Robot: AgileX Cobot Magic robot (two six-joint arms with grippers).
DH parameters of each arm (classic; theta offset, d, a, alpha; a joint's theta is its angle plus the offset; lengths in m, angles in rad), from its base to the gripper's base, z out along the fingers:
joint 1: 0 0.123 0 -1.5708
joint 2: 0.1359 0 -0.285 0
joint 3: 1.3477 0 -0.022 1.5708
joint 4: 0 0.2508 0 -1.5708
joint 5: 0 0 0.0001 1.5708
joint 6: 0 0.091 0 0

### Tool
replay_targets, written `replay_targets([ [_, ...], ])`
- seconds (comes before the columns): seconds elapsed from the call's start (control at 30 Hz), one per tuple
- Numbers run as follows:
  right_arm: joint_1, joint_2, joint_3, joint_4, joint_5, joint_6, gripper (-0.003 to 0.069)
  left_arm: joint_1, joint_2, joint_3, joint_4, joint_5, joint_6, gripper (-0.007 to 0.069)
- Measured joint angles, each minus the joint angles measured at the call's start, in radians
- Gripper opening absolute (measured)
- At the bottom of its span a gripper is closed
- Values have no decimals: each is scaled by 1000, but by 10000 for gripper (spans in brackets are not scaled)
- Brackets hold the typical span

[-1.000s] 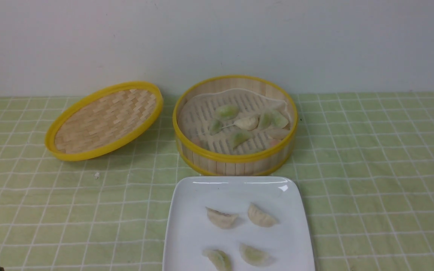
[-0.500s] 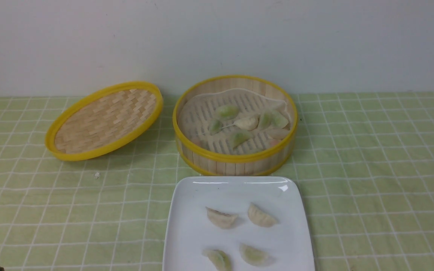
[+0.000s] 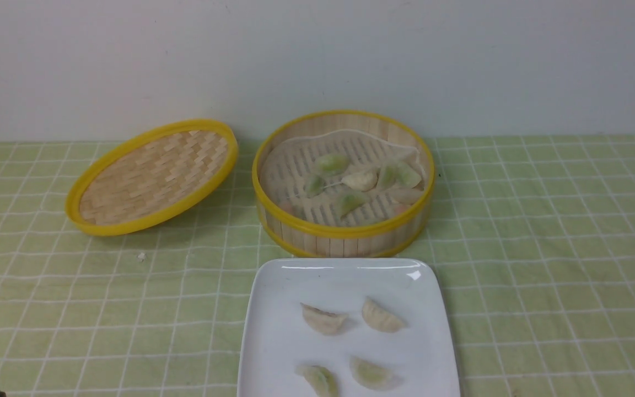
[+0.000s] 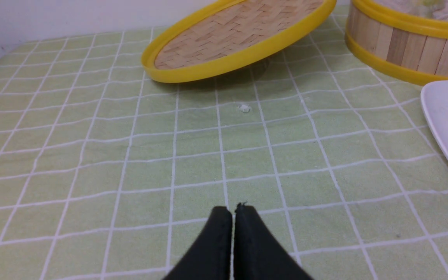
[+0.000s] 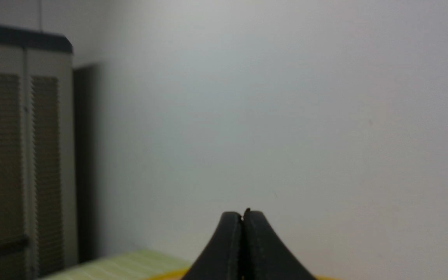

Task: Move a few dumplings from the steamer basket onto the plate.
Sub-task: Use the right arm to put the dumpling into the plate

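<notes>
White plate (image 3: pixel 273 342) cropped below, perhaps four dumplings (image 3: pixel 323 320) aboard; left gripper (image 4: pixel 233 210), right gripper (image 5: pixel 242 216) both pressed together, empty.

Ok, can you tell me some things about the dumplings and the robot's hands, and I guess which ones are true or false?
1. Four dumplings lie on the plate. True.
2. The steamer basket is empty. False: several dumplings are inside.
3. The lid covers the basket. False: it lies tilted beside it on the tablecloth.
4. The left gripper is shut, holding nothing. True.
5. The right gripper holds a dumpling. False: it is shut and empty.
</notes>
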Motion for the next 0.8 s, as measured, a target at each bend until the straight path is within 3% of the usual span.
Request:
replay_targets([
  [0.07,-57,0,52,-3,17,0,-15,0,0,0,0,1,0,-6],
  [0.27,-349,0,290,-5,38,0,-15,0,0,0,1,1,0,-6],
  [0.4,-499,0,312,-2,150,0,-15,0,0,0,1,2,0,-6],
  [0.5,-545,0,310,-2,164,0,-15,0,0,0,1,2,0,-6],
  [0.8,-548,0,310,-2,167,0,-15,0,0,0,1,2,0,-6],
])
